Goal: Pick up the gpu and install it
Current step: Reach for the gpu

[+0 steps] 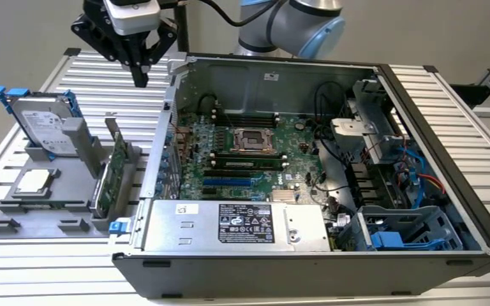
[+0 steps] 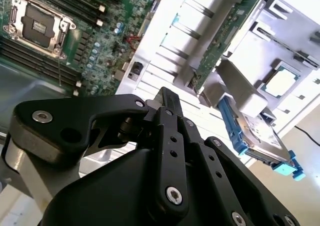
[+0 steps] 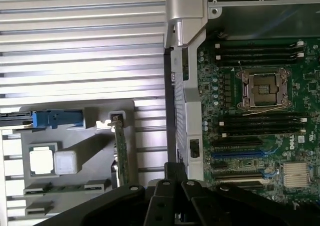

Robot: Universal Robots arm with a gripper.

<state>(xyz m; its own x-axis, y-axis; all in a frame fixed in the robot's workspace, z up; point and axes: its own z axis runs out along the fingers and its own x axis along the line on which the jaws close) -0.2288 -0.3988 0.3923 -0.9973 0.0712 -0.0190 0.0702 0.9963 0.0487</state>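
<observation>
Quick look at the rig: the black metal pincer (image 1: 140, 75) (image 2: 165, 98) (image 3: 175, 170), all chunky bolted links, hangs in the air above the ribbed aluminium slat counter (image 1: 53, 271). Its fingers are pressed together into one narrow tip with nothing between them, and both wrist views agree on that. The gpu (image 1: 109, 178) (image 3: 121, 156) (image 2: 225, 40), a flat rectangular green circuit-board card, stands on its long edge in a slot of a matte grey plastic holder (image 1: 32, 223). In the exterior view the gpu sits at roughly 6 o'clock from the pincer, well apart and not touching. The same holder also carries a shiny silver hard drive in a blue plastic frame (image 1: 45, 124), propped upright at about 10 o'clock from the gpu. A small square silver CPU chip (image 1: 35, 182) lies flat at about 9 o'clock from it. Just beside the gpu at 3 o'clock is an open black sheet-metal computer case (image 1: 296, 277). It has a green motherboard (image 1: 300, 137) on its floor, with long black slots and a square metal-framed socket. A boxy silver power supply (image 1: 237, 223) sits at 6 o'clock from that board.
</observation>
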